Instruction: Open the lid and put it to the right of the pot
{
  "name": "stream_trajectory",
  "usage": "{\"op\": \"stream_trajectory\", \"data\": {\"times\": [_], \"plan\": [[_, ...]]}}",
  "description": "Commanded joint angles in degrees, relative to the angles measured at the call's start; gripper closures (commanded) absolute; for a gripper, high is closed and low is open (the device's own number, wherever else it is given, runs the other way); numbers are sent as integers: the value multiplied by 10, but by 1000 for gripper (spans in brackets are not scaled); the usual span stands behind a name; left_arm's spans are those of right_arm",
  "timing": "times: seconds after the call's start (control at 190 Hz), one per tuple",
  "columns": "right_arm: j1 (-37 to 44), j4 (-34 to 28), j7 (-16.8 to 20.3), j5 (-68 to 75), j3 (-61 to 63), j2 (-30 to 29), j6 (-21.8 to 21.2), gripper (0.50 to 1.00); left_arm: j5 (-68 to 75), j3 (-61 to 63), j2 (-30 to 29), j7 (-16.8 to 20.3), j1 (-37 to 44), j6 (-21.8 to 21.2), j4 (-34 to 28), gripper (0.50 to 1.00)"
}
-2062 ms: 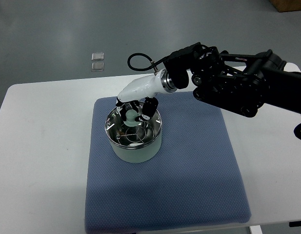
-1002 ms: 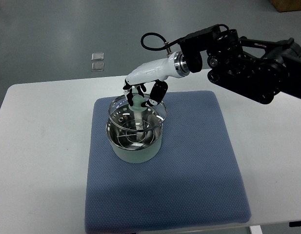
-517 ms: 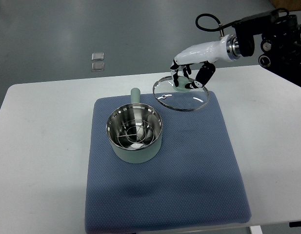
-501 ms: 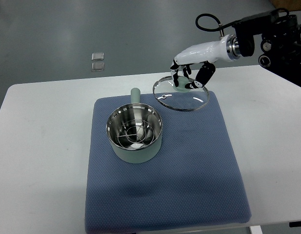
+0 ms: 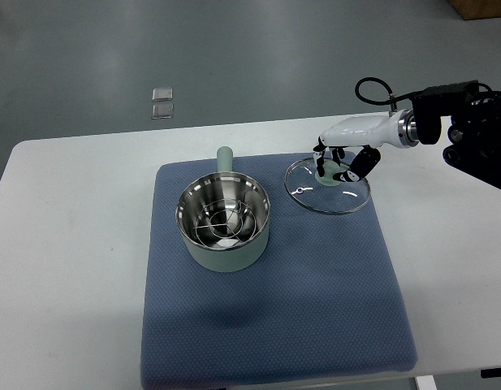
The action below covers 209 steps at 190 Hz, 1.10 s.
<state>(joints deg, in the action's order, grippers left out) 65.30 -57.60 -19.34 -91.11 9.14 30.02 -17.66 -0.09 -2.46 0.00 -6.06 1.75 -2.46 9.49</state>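
A pale green pot [image 5: 223, 228] with a steel inside stands open on the blue mat [image 5: 274, 325], its handle [image 5: 225, 157] pointing away. The glass lid [image 5: 327, 188] with a steel rim is to the right of the pot, low over the mat's far right part. My right hand [image 5: 339, 167] comes in from the right edge, its fingers shut on the lid's green knob. Whether the lid touches the mat I cannot tell. The left arm does not show.
The mat lies on a white table [image 5: 67, 268]. Two small clear squares [image 5: 161, 102] lie on the grey floor beyond the table's far edge. The right arm's black body [image 5: 477, 134] hangs over the table's right far corner.
The right hand lifted the lid off the pot, carried it up and to the right, then lowered it to the mat right of the pot. The pot stayed put.
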Motion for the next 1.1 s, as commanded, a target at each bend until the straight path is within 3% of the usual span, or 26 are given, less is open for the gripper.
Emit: {"op": "stream_trajectory", "data": {"times": [0.0,0.047,0.1,0.105,0.121,0.127,0.132,0.137,0.142,0.158,0.211,0.269,0.569,0.822,0.965,1.097], "plan": [[-8,8,4,3,-1,-3,4,1000,0,0,0,0,0,0,0,500],[-11,14,4,3,0,-4,4,1000,0,0,0,0,0,0,0,500],[-14,17,4,4,3,-6,6,871,0,0,0,0,0,0,0,500],[-15,18,4,4,3,-8,7,836,0,0,0,0,0,0,0,500],[-15,18,4,4,3,-8,9,801,0,0,0,0,0,0,0,500],[-16,18,3,4,5,-10,10,763,0,0,0,0,0,0,0,500],[-16,18,3,4,5,-10,10,762,0,0,0,0,0,0,0,500],[-17,19,3,4,6,-11,10,724,0,0,0,0,0,0,0,500],[-17,19,3,4,6,-11,10,724,0,0,0,0,0,0,0,500],[-18,19,3,5,8,-14,14,661,0,0,0,0,0,0,0,500],[-24,19,2,5,10,-19,24,591,0,0,0,0,0,0,0,500],[-28,19,1,11,11,-25,36,570,0,0,0,0,0,0,0,500],[-37,20,-1,116,14,-44,54,572,0,0,0,0,0,0,0,500],[-50,56,12,450,40,-55,41,572,0,0,0,0,0,0,0,500],[-62,97,63,653,40,-60,32,572,0,0,0,0,0,0,0,500],[-72,142,89,827,40,-66,19,572,0,0,0,0,0,0,0,500]]}}
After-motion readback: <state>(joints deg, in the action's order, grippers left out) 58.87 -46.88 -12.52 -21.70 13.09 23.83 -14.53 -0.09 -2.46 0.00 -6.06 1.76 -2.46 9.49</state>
